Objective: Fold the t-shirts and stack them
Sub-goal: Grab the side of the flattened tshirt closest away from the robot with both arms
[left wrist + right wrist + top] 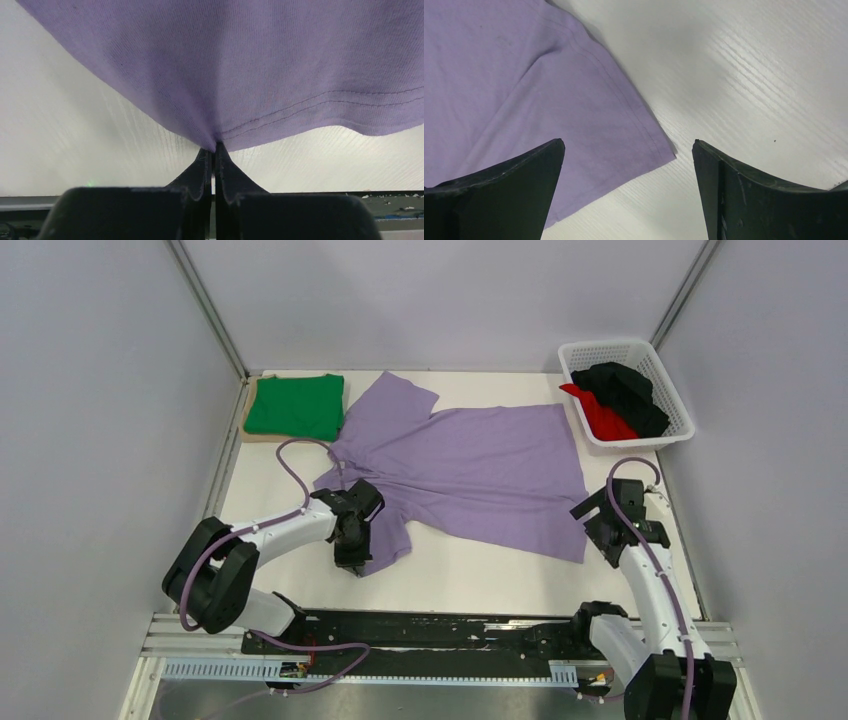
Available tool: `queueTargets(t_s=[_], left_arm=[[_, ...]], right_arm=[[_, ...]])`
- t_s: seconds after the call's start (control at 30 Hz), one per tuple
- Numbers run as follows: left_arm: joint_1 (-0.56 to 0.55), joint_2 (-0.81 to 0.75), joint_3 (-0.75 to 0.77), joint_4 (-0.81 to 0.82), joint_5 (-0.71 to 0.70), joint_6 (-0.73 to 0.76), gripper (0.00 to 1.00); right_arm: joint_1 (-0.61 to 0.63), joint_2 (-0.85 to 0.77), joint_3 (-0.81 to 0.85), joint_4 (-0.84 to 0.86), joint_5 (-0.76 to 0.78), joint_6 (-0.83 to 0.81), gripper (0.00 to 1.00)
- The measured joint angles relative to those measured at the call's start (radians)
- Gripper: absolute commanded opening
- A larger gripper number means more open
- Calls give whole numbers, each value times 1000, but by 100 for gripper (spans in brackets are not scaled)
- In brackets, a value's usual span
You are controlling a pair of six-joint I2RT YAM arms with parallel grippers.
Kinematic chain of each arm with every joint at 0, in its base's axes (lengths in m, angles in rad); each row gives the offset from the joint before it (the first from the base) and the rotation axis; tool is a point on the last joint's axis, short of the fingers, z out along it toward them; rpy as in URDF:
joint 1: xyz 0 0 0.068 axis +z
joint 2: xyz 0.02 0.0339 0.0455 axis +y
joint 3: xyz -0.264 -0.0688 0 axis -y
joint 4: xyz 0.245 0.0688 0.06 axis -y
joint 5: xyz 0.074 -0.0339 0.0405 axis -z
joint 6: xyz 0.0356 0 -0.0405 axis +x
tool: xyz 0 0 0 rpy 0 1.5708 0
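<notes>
Left tool (214,150) pinches the lilac shirt (225,60) at its stitched, finely ribbed hem

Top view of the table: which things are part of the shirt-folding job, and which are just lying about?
Job: large lilac-purple cloth shirt, folded bright green cloth shirt, black cloth shirt, red cloth shirt.
Lying about: white plastic lattice basket, flat tan board.
</notes>
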Motion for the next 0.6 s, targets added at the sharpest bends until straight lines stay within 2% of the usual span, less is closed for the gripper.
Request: queueTargets(t_s=[0.17, 0.33, 0.6], left_arm=[[0, 0, 0, 4, 8, 20, 0], [0, -2, -1, 7, 11, 34, 0], [0, -3, -2, 29, 40, 62, 0]], right_arm=[[0, 37, -12, -37, -14, 65, 92], [0, 106, -58, -34, -32, 116, 76], [0, 196, -70, -18, -101, 128, 63]])
